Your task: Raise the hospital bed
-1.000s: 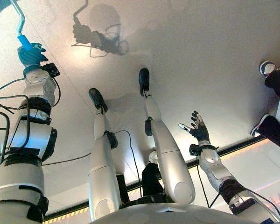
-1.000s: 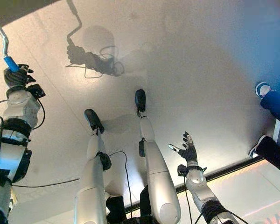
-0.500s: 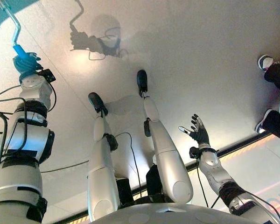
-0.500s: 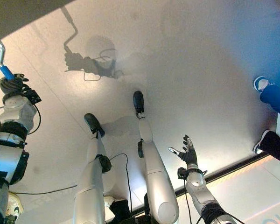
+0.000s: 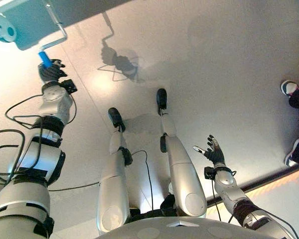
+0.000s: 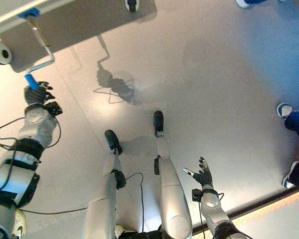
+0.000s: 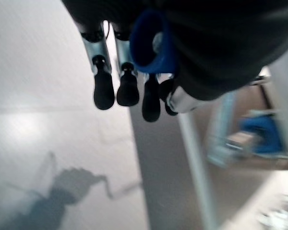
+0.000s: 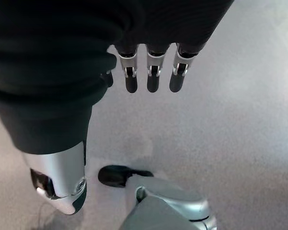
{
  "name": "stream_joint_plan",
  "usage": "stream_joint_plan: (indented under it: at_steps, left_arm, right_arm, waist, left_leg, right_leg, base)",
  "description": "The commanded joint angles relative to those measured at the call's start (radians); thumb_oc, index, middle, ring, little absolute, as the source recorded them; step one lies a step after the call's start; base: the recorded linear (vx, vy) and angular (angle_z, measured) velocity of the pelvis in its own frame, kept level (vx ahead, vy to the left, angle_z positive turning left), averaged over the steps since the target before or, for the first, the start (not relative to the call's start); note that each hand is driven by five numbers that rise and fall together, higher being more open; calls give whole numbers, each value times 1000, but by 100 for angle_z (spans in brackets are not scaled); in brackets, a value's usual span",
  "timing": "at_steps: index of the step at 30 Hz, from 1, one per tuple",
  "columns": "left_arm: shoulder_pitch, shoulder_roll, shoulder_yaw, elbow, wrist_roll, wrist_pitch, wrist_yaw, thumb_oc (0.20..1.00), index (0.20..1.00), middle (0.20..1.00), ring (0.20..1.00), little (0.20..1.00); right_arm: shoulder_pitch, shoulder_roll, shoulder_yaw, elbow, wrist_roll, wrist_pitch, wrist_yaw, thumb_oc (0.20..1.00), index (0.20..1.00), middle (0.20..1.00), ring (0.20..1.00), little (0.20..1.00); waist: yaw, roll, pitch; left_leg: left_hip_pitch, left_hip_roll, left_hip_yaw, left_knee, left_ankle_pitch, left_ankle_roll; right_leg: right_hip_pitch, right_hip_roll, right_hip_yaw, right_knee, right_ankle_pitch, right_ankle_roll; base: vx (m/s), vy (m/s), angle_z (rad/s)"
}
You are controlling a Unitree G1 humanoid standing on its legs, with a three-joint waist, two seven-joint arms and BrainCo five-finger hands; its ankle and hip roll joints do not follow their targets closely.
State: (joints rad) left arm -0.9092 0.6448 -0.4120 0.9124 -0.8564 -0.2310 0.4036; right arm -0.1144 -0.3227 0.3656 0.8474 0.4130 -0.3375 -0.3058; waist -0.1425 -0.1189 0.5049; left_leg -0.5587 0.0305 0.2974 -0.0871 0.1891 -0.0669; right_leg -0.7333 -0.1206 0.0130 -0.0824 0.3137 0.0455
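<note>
L robot hand (image 5: 51,72) round crank grip (image 5: 44,59)

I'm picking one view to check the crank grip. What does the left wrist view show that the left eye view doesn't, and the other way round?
The left wrist view alone shows, from close up, the left hand with its fingers curled round the blue crank handle. The left eye view alone shows the metal crank arm running up to the bed frame, the open right hand and a person's shoes. Both show the left hand on the blue handle.

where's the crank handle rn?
Upper left in both eye views: the blue crank handle is in the left hand, just below the bed frame.
</note>
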Motion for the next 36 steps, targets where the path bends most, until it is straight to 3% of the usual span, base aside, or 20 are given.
stream_joint_plan:
  at_steps: [1,13,25,36]
  left_arm:
    - [-256,-84,-56,-94,98,-92,-104,200,200,200,200,200]
    - [-314,-42,14,157,95,-46,-94,200,200,200,200,200]
    - [-292,-50,28,159,112,-46,-84,200,200,200,200,200]
    - [-290,-82,2,74,83,-65,-89,200,200,200,200,200]
  right_arm:
    - [19,-87,-11,-15,8,14,8,1000,1000,1000,1000,1000]
    - [36,-85,10,-77,28,-19,-3,1000,1000,1000,1000,1000]
    - [49,-81,4,-83,25,-30,-21,1000,1000,1000,1000,1000]
    - [53,-83,-1,-75,21,-31,-24,1000,1000,1000,1000,1000]
  waist:
    - [-67,145,14]
    - [-81,94,14]
    - [-87,91,15]
    - [-75,115,14]
  left_leg:
    - [35,37,-53,0,-79,-23]
    - [-22,53,-30,0,-81,-27]
    - [-48,58,-20,0,-84,-29]
    - [-32,52,-36,0,-83,-28]
  right_leg:
    - [40,34,-75,59,-110,114]
    - [-16,53,-58,32,-89,116]
    - [-55,58,-52,36,-95,115]
    - [-34,49,-76,47,-106,110]
  base:
    - [-21,-9,10]
    - [10,8,-8]
    - [19,5,-12]
    - [-3,-2,1]
